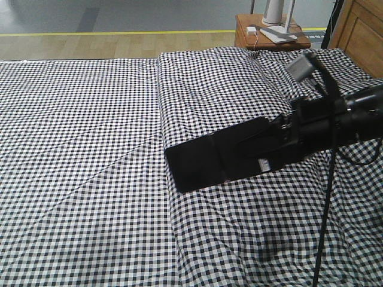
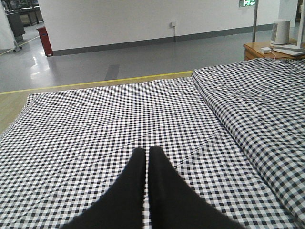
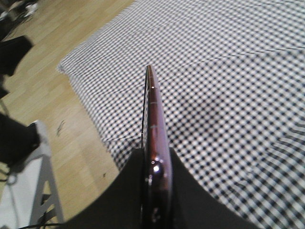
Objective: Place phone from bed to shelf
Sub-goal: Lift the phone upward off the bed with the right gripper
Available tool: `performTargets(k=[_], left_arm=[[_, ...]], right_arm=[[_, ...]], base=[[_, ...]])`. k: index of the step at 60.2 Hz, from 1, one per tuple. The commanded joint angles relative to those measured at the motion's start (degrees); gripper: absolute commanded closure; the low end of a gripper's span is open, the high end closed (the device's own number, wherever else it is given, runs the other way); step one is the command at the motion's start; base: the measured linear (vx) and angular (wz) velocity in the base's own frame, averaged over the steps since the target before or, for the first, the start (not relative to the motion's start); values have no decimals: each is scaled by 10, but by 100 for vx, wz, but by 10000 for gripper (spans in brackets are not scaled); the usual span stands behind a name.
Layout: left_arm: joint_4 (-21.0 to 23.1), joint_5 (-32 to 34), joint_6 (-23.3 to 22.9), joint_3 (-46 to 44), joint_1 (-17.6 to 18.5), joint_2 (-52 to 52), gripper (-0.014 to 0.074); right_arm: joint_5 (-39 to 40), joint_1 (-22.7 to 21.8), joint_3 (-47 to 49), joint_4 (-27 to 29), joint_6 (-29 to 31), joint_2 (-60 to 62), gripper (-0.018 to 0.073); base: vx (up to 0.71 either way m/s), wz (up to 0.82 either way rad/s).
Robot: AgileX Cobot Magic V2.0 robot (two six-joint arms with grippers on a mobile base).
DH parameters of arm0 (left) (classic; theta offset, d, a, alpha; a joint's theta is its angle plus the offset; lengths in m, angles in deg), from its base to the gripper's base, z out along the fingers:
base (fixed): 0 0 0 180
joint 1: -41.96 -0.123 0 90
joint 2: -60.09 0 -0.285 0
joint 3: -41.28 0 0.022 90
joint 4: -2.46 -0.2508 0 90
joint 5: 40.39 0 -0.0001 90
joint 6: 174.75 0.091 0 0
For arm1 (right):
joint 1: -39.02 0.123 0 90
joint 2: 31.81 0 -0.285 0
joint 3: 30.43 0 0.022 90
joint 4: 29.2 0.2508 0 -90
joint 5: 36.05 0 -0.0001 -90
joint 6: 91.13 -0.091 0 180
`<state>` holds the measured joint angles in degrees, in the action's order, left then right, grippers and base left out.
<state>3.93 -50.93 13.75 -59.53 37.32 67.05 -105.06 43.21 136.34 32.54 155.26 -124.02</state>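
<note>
The phone is a thin black slab with a small white sticker, held tilted above the checked bed. My right gripper is shut on the phone's right end. In the right wrist view the phone shows edge-on, its pinkish rim pinched between the two black fingers of the right gripper. My left gripper is shut with nothing in it, held up at the near side of the bed. The shelf is out of view.
A raised fold of the bedding runs along the right half. A small brown nightstand with white items stands behind the bed. A wooden panel is at the far right. Wooden floor and a white frame lie beyond the bed's edge.
</note>
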Motion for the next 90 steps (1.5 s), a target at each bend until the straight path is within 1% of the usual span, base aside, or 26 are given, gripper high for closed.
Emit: performTargets(k=[1,12,20,25,90], left_arm=[[5,41,-3,-13,-1,-6,595],[5,41,-3,-13,-1,-6,595],[5,41,-3,-13,-1,-6,595],[5,41,-3,-13,-1,-6,595],[5,41,-3,-13,-1,-6,595]], right_arm=[[-47,37,15,53,-1,28,563],[-47,105,15,53,-1,36,562],[-47,131,15,60,0,36,561],[-47,135,15,69,0,36,561],[-47,135,15,65,0,36,561]], base=[[0,0],[0,0],[0,0],[0,0],[0,0]])
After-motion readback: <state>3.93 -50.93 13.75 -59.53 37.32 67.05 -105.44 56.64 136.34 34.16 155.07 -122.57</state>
